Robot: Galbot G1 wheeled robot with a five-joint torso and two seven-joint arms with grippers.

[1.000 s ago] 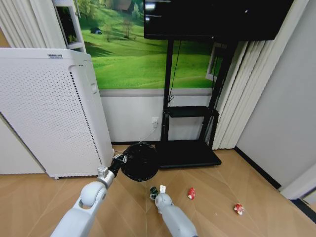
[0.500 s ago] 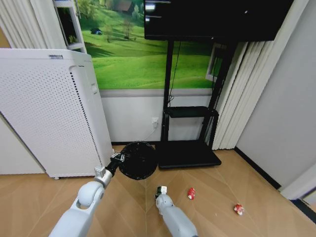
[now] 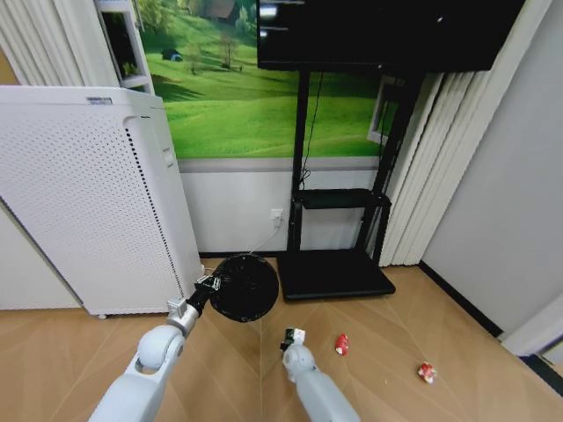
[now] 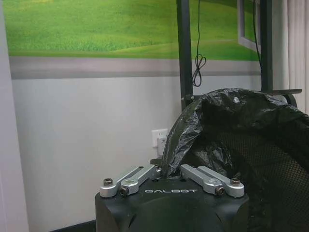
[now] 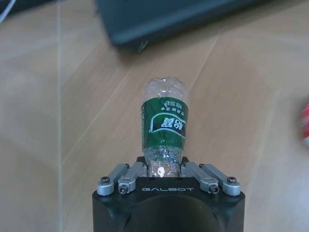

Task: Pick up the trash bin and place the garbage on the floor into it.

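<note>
Now the trash bin hangs up off the floor, held by its rim in the left gripper, whose fingers are pinched tight on the edge and the black bag inside it. The bin tips so its mouth faces the robot. Just beside the bin, lower and to its right, the right gripper holds the clear plastic bottle with the green label, fingers closed on one end of it.

I think the job now is to bring the bottle over the bin's mouth and let go only when it is well inside. The bin should turn mouth up first, or the bottle may roll back out. The bag edge is floppy, so the bottle should go past it, not onto it.

Farther right of the bin, a small red can and a red-and-white wrapper lie on the wooden floor. Behind the bin stand a black TV stand and a big white machine.
</note>
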